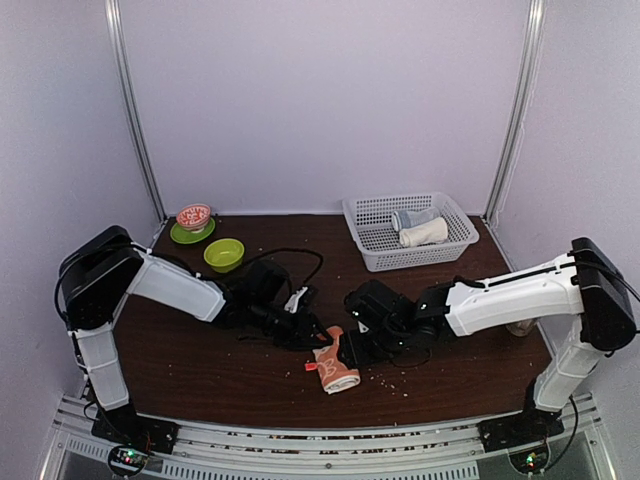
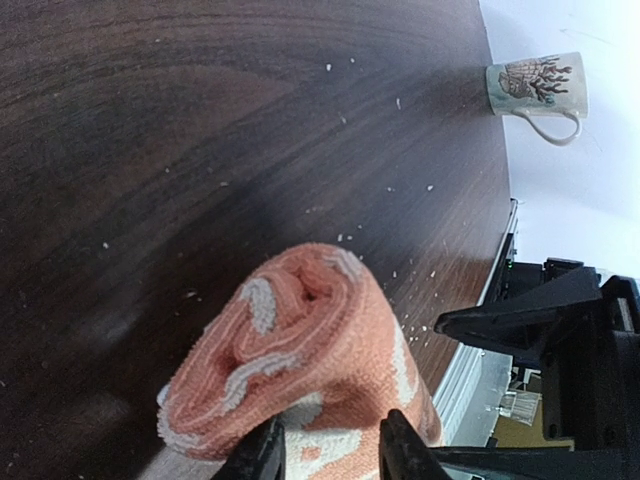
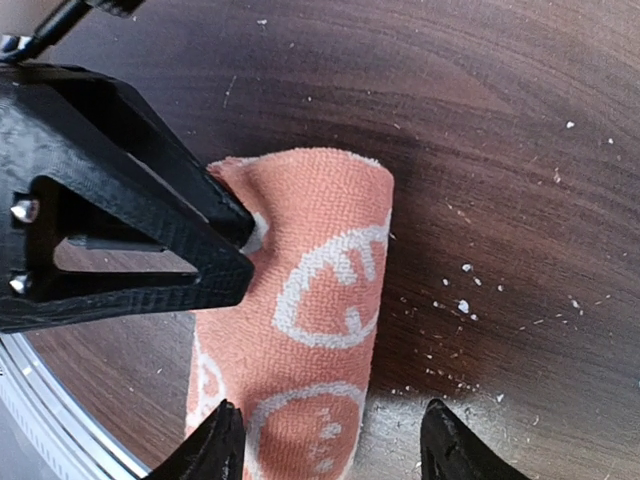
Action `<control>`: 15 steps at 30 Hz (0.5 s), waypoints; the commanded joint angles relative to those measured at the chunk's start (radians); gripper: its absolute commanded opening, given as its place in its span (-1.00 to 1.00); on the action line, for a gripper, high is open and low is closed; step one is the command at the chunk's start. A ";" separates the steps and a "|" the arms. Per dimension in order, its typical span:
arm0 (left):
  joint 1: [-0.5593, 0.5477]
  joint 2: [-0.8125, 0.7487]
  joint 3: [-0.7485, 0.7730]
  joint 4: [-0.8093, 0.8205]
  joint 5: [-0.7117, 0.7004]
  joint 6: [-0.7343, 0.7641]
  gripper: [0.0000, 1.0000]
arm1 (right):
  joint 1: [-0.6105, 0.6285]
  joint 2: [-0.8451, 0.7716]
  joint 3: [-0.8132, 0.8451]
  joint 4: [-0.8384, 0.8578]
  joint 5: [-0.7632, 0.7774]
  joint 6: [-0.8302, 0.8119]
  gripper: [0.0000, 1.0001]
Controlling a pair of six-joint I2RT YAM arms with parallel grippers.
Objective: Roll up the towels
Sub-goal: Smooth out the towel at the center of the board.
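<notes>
Orange towel (image 1: 336, 368) w/ white circle print is rolled up and lies on the table (image 1: 200, 350) near the front edge, approx centre, between the two arms. Roll axis runs roughly front-to-back in top cam. The spiral end shows in L wrist cam, layers fairly tight. L gripper (image 2: 330, 458) sits at one end of the roll, fingers (image 2: 262, 452) a bit apart w/ cloth showing in the gap. Can't tell if it's pinching the fabric or just resting against it. In R wrist cam its black finger meets the corner of that end. R gripper (image 3: 335, 445) straddles the other part of the roll, jaws spread wider than the roll. One finger (image 3: 218, 445) is at the cloth edge, the other is clear of it w/ bare wood between, so it's released, not grasping. Cream towel (image 1: 423, 234) is rolled too and lies in the white basket (image 1: 420, 262) at back right, next to a pale grey-blue bundle (image 1: 410, 217) in the same basket. Back left: green bowl (image 1: 224, 254), and just beside it a green plate (image 1: 178, 236) w/ a small red-patterned bowl (image 1: 193, 215) on it. Mug (image 2: 535, 88) w/ dark tree-like print sits near the table's right edge, well apart from the roll. White specks (image 3: 462, 305) are scattered over the wood around the orange towel.
</notes>
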 commanded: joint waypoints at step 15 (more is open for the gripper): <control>0.006 -0.107 0.065 -0.097 -0.048 0.029 -0.31 | -0.008 0.022 0.023 -0.004 -0.013 -0.019 0.21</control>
